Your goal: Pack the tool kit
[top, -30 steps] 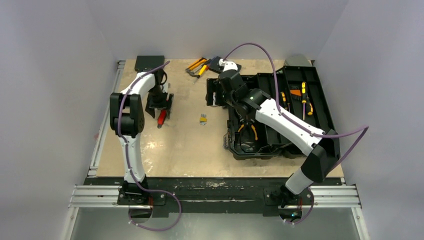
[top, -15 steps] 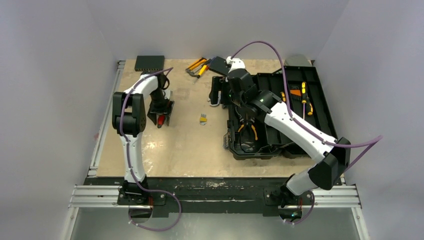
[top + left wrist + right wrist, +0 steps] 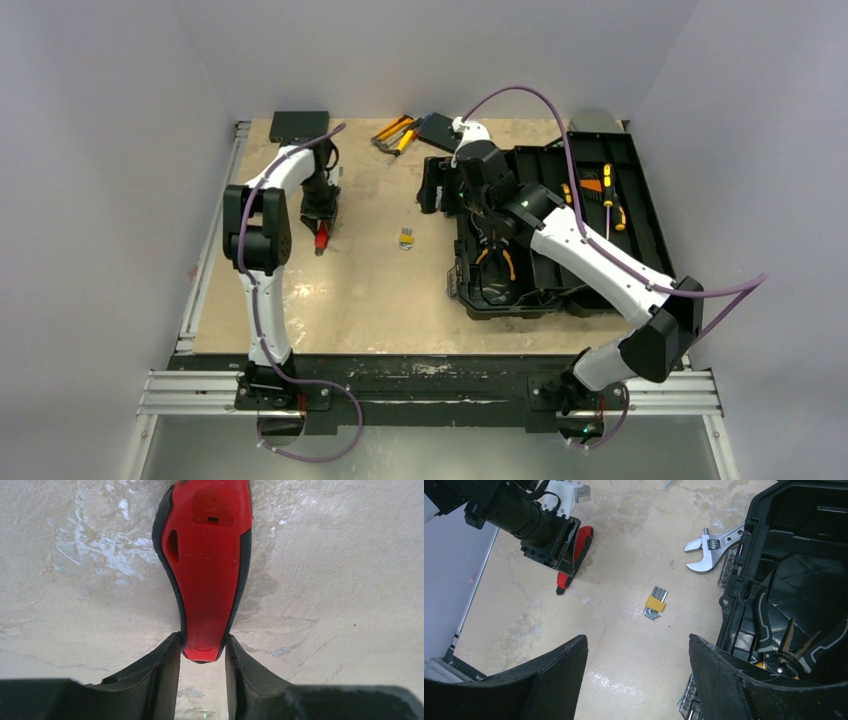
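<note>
The black toolbox (image 3: 560,250) lies open on the right, with pliers (image 3: 495,262) in its base and yellow-black screwdrivers (image 3: 607,195) in the lid. My left gripper (image 3: 322,215) is at the left, its jaws pressed on the end of a red-handled tool (image 3: 207,565) lying on the table; it also shows in the top view (image 3: 321,238). My right gripper (image 3: 437,185) is open and empty above the table beside the toolbox's left wall (image 3: 744,575). Under it lie a yellow hex key set (image 3: 655,602) and a silver adjustable wrench (image 3: 711,547).
More yellow-black tools (image 3: 395,132) lie at the back middle beside a black item (image 3: 440,130). A flat black box (image 3: 298,125) sits at the back left. A grey case (image 3: 597,120) is behind the toolbox. The hex key set (image 3: 406,238) lies mid-table.
My left gripper's jaws have closed in on the red handle. My right gripper has moved a little toward the back and right.
</note>
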`<state>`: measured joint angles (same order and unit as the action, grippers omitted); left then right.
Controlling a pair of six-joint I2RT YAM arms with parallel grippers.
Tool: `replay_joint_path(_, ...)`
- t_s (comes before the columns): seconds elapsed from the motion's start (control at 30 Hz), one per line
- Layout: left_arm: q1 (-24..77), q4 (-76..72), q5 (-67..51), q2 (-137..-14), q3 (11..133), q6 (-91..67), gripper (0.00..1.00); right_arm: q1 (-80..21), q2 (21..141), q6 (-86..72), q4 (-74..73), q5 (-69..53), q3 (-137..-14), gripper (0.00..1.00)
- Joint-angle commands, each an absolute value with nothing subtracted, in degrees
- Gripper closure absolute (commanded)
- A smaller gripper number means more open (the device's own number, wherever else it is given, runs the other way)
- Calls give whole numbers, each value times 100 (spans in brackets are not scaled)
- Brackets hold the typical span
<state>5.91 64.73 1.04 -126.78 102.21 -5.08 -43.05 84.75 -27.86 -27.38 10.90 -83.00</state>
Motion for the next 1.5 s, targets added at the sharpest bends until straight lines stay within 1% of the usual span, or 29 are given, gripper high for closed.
replay_joint_path(0.0,536,6083,121,-12282,10068,-504,71,-4271,8135,-2830,-2522,1077,-8260,28)
replay_joint_path(0.13,535,6048,163,-12249,10011,-594,76,-4263,8045,-2830,-2515,1098,-8228,28)
replay_joint_path(0.23,572,6181,286,-12232,9952,-778,78,-4262,8008,-2822,-2506,1087,-8205,28)
replay_joint_path(0.33,816,6201,604,-12022,9558,-1008,85,-4263,8003,-2803,-2499,1086,-8203,28)
replay_joint_path(0.6,1391,5741,1225,-10919,8092,-1860,86,-4263,8033,-2821,-2450,966,-8210,28)
replay_joint_path(0.77,1937,5611,1337,-10294,7344,-2321,86,-4262,8029,-2843,-2388,905,-8147,28)
replay_joint_path(0.87,2084,5196,936,-9714,6790,-2493,86,-4263,8084,-2830,-2349,770,-8051,27)
replay_joint_path(0.97,2092,4509,334,-8958,6046,-2656,86,-4256,8135,-3033,-2454,940,-7925,25)
replay_joint_path(1.1,2112,3672,-535,-8247,5229,-2954,86,-4257,7974,-3349,-2067,963,-7377,24)
replay_joint_path(1.2,2145,3070,-877,-8020,4699,-3294,86,-4263,7849,-3559,-1676,913,-6785,24)
replay_joint_path(1.27,2262,2497,-1125,-7965,4353,-3517,85,-4310,7863,-3685,-1425,672,-6499,23)
replay_joint_path(1.33,2360,2121,-1238,-7983,4118,-3746,85,-4464,8023,-3859,-1347,631,-6365,21)
replay_joint_path(1.47,2399,1431,-1546,-8004,3753,-4030,85,-4780,8494,-4214,-1238,402,-6310,21)
